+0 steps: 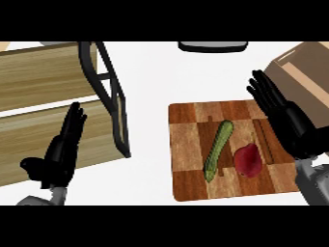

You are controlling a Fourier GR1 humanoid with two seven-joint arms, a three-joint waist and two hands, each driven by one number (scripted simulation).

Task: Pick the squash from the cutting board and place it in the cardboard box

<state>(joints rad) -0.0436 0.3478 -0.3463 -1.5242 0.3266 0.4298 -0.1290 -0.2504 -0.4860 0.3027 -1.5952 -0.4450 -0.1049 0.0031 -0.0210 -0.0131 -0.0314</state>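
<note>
Head view shows the squash (219,149), a long green one, lying lengthwise and slightly tilted near the middle of the cutting board (188,144). Nothing is touching it. A red vegetable (248,160) sits just beside its lower half, on the side nearer the right hand (295,123); the two do not touch. That hand hovers over the board's right edge with its fingers straight and released, holding nothing. The cardboard box (306,67) is just behind it, at the upper right. The left hand (60,154) rests at the lower left, fingers straight and up, over a wooden rack (32,77) and well apart from the board.

The likeliest trouble is the red vegetable. It lies between the right hand and the squash, so a reach from the right could knock it aside or close on it instead.

The squash is slim and rounded. Fingers coming down off its centre line could roll it across the board or onto the counter (153,77). A grasp near one end would probably let the long body tip.

The box is cut off by the view's edge and partly hidden by the hand, so its opening is hard to judge. A long squash carried crosswise might catch on the wall.
</note>
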